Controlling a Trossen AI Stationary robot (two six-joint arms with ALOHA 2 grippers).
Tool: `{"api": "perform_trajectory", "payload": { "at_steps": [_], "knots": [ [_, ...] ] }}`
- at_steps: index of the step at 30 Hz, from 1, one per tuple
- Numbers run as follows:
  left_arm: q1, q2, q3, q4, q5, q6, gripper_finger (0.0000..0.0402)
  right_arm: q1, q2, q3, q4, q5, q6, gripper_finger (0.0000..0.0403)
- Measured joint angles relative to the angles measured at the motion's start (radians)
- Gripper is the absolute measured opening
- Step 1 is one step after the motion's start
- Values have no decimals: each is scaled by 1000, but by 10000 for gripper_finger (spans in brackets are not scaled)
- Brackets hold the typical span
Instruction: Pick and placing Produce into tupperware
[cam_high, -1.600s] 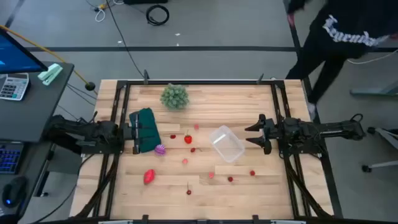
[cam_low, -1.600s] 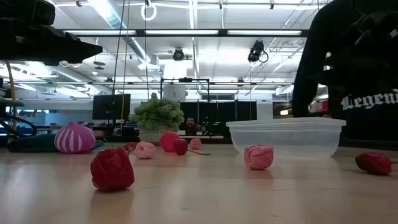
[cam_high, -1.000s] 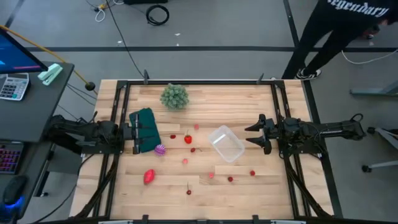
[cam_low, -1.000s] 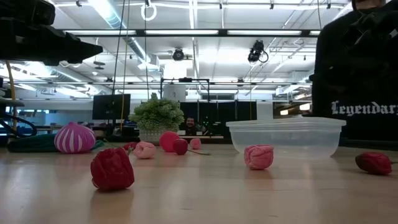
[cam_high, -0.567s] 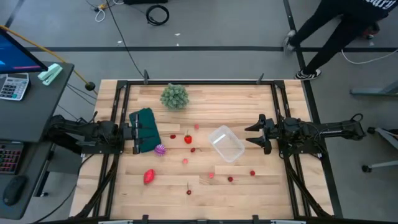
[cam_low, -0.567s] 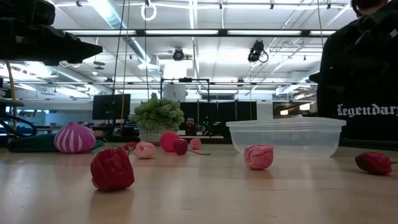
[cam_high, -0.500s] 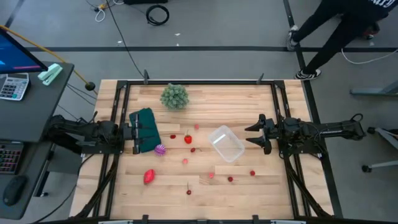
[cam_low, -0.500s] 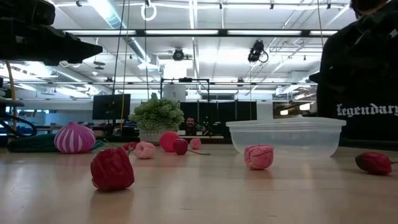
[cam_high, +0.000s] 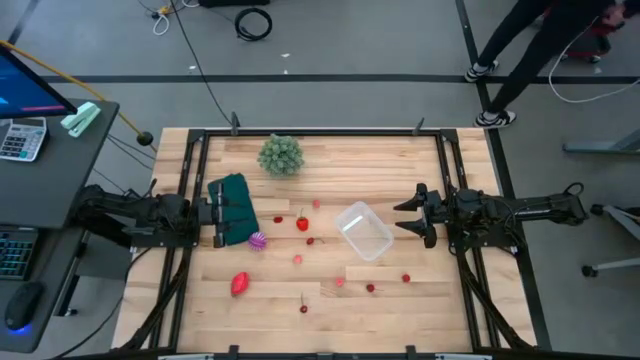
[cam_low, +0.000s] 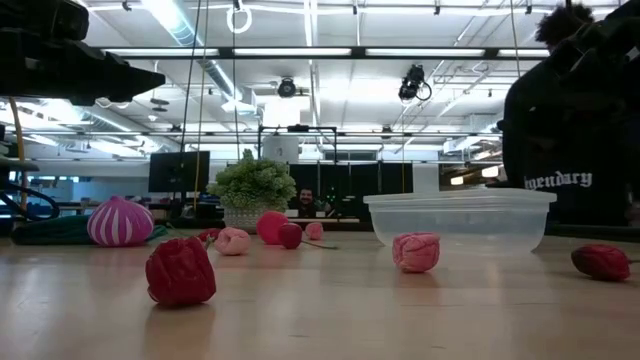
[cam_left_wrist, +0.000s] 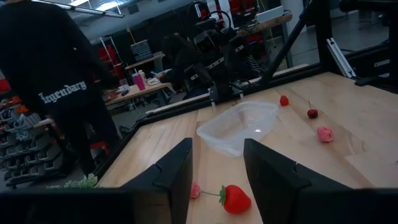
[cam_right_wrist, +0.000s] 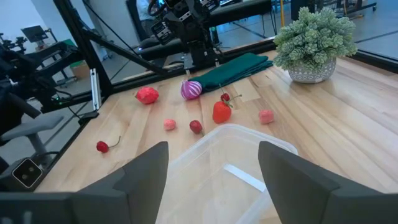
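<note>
The clear tupperware (cam_high: 364, 231) stands empty on the table right of centre, resting on its base (cam_low: 460, 222). Produce lies scattered on the wood: a strawberry (cam_high: 302, 223), a purple striped ball (cam_high: 258, 240), a larger red piece (cam_high: 239, 284) and several small berries such as one (cam_high: 370, 288) near the front. My left gripper (cam_high: 224, 222) is open at the table's left, level over a dark green cloth, with nothing between its fingers (cam_left_wrist: 217, 180). My right gripper (cam_high: 405, 217) is open just right of the tupperware (cam_right_wrist: 230, 168) and clear of it.
A spiky green plant in a pot (cam_high: 281, 155) stands at the far edge, left of centre. The dark green cloth (cam_high: 235, 208) lies at the left. Black frame rails (cam_high: 450, 160) run along the table's sides. A person (cam_high: 560, 40) is on the floor beyond the far right corner.
Both arms and everything on the table have kept still. The person beyond the far right corner has shifted farther from the table.
</note>
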Motion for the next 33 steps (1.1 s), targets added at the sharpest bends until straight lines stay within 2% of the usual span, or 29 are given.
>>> {"api": "perform_trajectory", "payload": {
  "at_steps": [9, 14, 19, 20, 22, 25, 31, 33],
  "knots": [
    [0, 0, 0, 0, 0, 7, 140, 0, 0, 0, 0, 0, 0, 258],
    [0, 0, 0, 2, -3, 378, 144, 0, 0, 0, 0, 0, 0, 258],
    [0, 0, 0, 5, -2, 594, 151, 0, 0, 0, 0, 0, 0, 258],
    [0, 0, 0, 5, -3, 598, 152, 0, 0, 0, 0, 0, 0, 258],
    [-1, 0, 0, 3, 7, 502, 153, 0, 0, 0, 2, 2, -13, 258],
    [-1, 0, 0, 4, 27, 256, 152, 0, 0, 0, 19, 8, -37, 258],
    [-1, 0, 0, 26, 28, -143, 142, 0, 0, -1, 211, 8, 9, 258],
    [-1, 0, 0, 26, 28, -231, 140, 0, 0, -1, 281, 8, -7, 258]
  ]
}}
